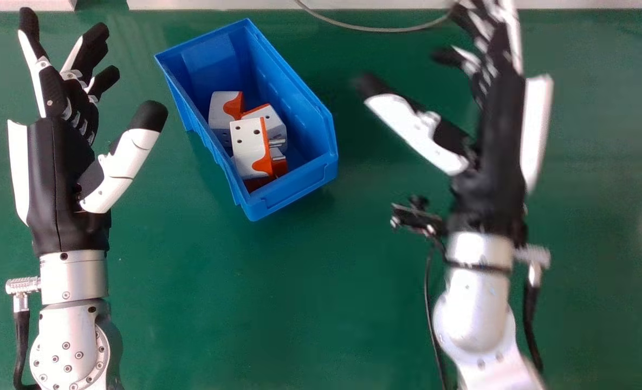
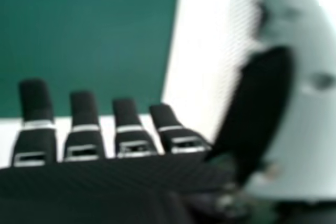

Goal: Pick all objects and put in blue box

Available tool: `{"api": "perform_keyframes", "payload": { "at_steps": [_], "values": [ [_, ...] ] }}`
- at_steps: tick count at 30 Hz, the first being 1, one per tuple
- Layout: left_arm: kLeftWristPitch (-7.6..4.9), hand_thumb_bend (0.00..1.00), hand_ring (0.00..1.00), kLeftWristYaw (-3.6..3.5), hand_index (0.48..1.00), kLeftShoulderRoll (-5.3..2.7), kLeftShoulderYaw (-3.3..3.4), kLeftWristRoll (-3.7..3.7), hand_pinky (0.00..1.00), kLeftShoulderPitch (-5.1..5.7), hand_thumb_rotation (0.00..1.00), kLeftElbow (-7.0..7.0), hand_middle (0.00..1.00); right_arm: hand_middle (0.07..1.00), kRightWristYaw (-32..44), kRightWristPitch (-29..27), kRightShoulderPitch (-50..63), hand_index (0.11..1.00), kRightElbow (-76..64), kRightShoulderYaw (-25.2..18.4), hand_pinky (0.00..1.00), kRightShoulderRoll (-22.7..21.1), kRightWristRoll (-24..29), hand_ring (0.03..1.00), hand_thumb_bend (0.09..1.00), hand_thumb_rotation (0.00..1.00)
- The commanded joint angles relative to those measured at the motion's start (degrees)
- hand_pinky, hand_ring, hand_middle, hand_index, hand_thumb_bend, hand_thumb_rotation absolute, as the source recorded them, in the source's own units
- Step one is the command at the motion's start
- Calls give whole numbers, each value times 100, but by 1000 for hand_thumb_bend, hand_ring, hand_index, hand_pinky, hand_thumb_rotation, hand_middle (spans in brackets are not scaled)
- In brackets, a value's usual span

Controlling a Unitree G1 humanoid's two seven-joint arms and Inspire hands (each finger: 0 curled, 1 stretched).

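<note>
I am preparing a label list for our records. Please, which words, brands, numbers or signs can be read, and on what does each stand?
There are none that I can read, whether on the blue box, the white and orange plugs inside or the table.

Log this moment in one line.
orange-and-white plug adapters: inside blue box | left hand: open, empty, left of box | right hand: open, empty, right of box

The blue plastic box [image 1: 299, 197] sits upright, open-topped and askew on the green worktop [image 1: 299, 303], near its far edge. Inside, white-and-orange plug adapters [image 1: 247, 145] lie heaped toward the box's near end, the uppermost with metal pins [image 1: 277, 143] pointing toward the right wall.
</note>
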Motion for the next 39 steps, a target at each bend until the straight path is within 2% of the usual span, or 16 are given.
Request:
{"api": "perform_keyframes", "payload": {
  "at_steps": [1,3,6,9,12,14,19,20,24,26,30,34,36,39],
  "values": [
    [-26,837,922,-56,904,18,-1,-53,890,54,534,-109,910,960,-127,10,354,959,-132,170,847,706,65,924,625,688],
    [-17,830,927,-41,909,18,14,-28,907,61,531,-102,913,984,-116,102,571,984,-282,211,930,643,48,969,597,872],
    [30,837,923,-9,909,3,27,-30,907,77,528,-135,909,996,-47,174,705,996,-465,216,928,630,125,992,615,967],
    [40,837,925,-52,909,7,21,-79,907,82,525,-141,909,998,23,221,725,998,-599,234,925,614,207,995,624,979],
    [34,835,930,-29,909,8,36,-44,910,79,525,-135,914,999,51,303,728,999,-694,252,911,614,216,998,630,992],
    [43,836,931,-35,908,2,38,-63,909,76,525,-137,914,1000,73,375,736,1000,-749,265,908,609,214,999,635,994],
    [33,843,936,-38,908,9,42,-51,917,92,526,-143,918,1000,131,472,752,1000,-844,291,915,579,301,1000,614,999],
    [22,839,936,-54,908,11,43,-70,916,86,524,-132,918,1000,126,485,753,1000,-855,294,912,577,299,1000,607,1000],
    [52,852,935,-31,910,5,53,-43,910,86,531,-151,918,1000,131,493,754,1000,-858,292,915,565,309,998,605,999],
    [58,856,934,-48,911,6,51,-60,912,87,533,-156,918,1000,139,511,757,1000,-864,293,916,564,310,997,600,999],
    [77,857,936,-44,911,13,50,-43,917,93,538,-169,920,1000,147,526,755,1000,-872,291,919,565,306,997,607,1000],
    [93,855,937,-52,911,4,46,-53,924,93,537,-183,920,1000,151,510,743,1000,-864,281,922,558,312,1000,599,1000],
    [91,855,936,-72,911,2,46,-80,922,85,536,-175,918,1000,160,533,740,1000,-881,282,921,557,312,999,601,1000],
    [83,867,930,-39,909,5,59,-30,920,78,542,-165,911,1000,180,529,739,1000,-888,280,924,558,341,1000,600,1000]
  ]
}}
